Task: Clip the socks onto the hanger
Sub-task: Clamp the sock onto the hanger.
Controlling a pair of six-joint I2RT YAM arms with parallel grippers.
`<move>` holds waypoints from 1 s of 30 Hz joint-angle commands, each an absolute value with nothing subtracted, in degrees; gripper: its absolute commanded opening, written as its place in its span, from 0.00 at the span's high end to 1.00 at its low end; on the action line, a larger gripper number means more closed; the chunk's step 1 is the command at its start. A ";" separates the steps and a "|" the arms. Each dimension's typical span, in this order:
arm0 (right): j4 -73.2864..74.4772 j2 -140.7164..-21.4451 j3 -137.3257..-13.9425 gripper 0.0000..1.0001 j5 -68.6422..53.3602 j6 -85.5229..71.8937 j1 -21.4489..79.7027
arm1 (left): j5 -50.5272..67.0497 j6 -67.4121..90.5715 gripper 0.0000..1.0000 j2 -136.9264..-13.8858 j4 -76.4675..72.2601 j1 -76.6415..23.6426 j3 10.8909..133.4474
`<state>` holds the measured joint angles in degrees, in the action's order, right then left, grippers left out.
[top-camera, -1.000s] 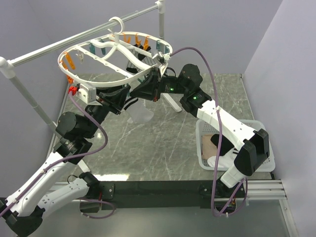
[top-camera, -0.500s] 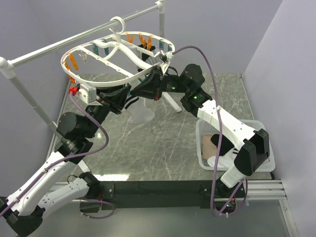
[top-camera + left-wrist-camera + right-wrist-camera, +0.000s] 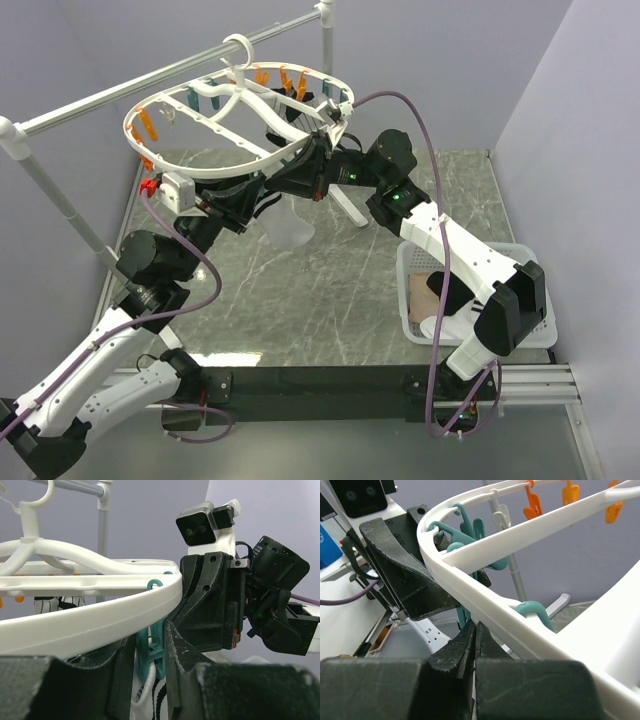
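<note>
Left claw: narrow, fingers closed on a teal clip that hangs from the near rim of the hanger. The top of a white sock with dark bands sits in the same gap, under the clip. Cannot tell whether the clip's teeth already bite the sock. The rest of the sock hangs free below the hanger's near rim, clear of the bench.

Right claw: fingers pressed flat together, nothing seen between them. Tips up against the underside of the hanger's rim, just right of the left claw, beside more teal clips.

Hanger: hooked over the rail, tilted, near-right side higher. Orange clips along its far rim, one pair at its left end.

Well right of the hanger and nearer the arm bases, a basket on the bench, partly hidden by the right arm. A pinkish sock and a black one lie in it.
</note>
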<state>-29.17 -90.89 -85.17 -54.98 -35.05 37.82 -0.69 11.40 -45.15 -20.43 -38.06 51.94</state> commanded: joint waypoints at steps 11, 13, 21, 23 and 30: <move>-34.54 -90.61 -90.17 1.00 -52.65 -38.76 37.53 | 4.22 11.86 0.73 -44.30 -20.65 -38.67 50.36; -34.02 -90.97 -90.44 1.00 -52.56 -38.67 37.53 | 3.52 12.30 0.71 -44.30 -20.65 -38.67 50.36; -26.45 -91.32 -91.76 1.00 -49.39 -33.31 37.53 | 0.88 13.97 0.38 -42.54 -21.45 -38.67 50.18; -26.37 -91.32 -91.58 1.00 -49.05 -33.14 37.44 | 0.27 14.32 0.36 -42.63 -21.10 -38.67 50.71; -14.69 -92.20 -94.65 1.00 -42.56 -26.91 37.35 | -4.48 16.78 0.30 -42.54 -17.15 -38.67 53.26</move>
<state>-20.49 -91.94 -90.26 -47.90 -31.40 37.71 -1.41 14.79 -43.09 -18.90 -38.50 50.59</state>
